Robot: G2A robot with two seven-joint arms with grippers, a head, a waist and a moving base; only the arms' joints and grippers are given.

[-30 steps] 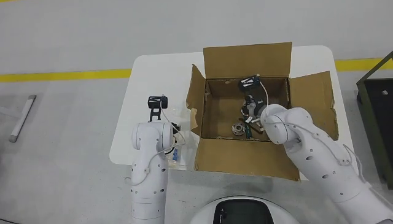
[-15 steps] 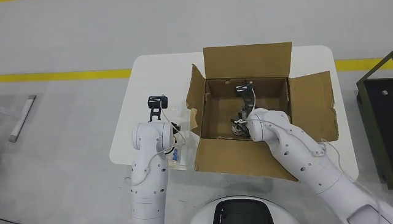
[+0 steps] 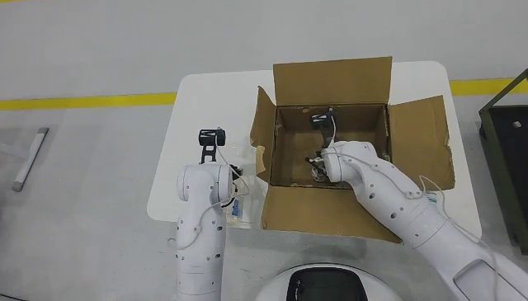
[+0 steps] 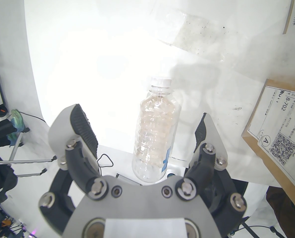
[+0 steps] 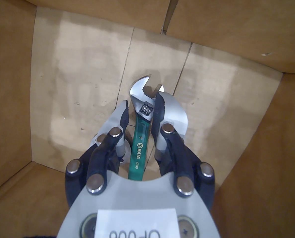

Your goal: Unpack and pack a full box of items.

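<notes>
Two grippers are at work. Nearest, at the table's (image 4: 88,50) 8 o'clock, the left gripper (image 4: 140,113) hangs spread wide over a clear bottle (image 4: 152,144) lying flat. Farther off, by the box's (image 3: 293,144) 6 o'clock wall, the right gripper (image 5: 142,100) straddles a green-handled wrench (image 5: 140,139), fingers narrowly apart. This looks like unpacking; next, pinch and lift clear.

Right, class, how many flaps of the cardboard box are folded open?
4: the far flap, the left flap, the right flap, and the near flap by the robot, partly under the right arm. None looks hidden.
</notes>
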